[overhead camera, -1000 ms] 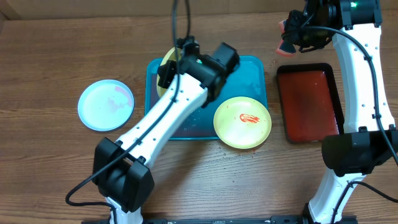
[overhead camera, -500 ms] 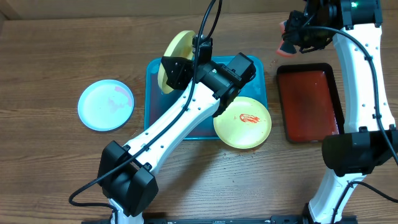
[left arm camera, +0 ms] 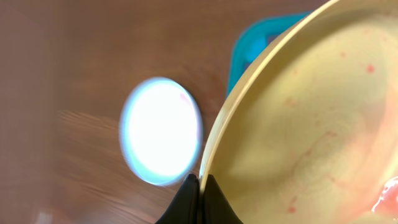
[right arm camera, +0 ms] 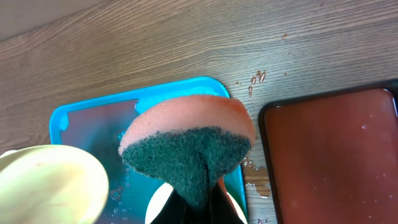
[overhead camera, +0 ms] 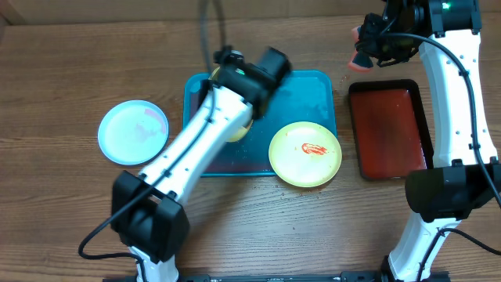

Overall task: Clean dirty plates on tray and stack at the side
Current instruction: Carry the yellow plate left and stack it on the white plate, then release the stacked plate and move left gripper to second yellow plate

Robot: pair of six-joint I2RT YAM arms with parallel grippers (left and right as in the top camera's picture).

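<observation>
Teal tray [overhead camera: 313, 90] sits mid-surface, with water beads on its floor. Left fingers [left arm camera: 185, 205] are clenched on the rim of a pale yellow-green plate [left arm camera: 298, 124], which is over the tray's left part. The arm hides most of it from overhead. Faint pink flecks show on its face.

Second yellow-green plate [overhead camera: 305, 153] lies flat at the tray's near-right corner, overlapping the rim, with a red smear at its centre.

Blue-white plate [overhead camera: 133, 131] rests on the wood surface [overhead camera: 63, 204] left of the tray, apart from it, with a faint pink stain.

Right fingers [right arm camera: 186, 211] are clamped on an orange sponge [right arm camera: 186, 118] with a dark green scouring face. It is held aloft past the tray's far-right corner.

Dark-red tray [overhead camera: 389, 129], black-rimmed, lies just right of the teal one. Droplets dot the wood between them.
</observation>
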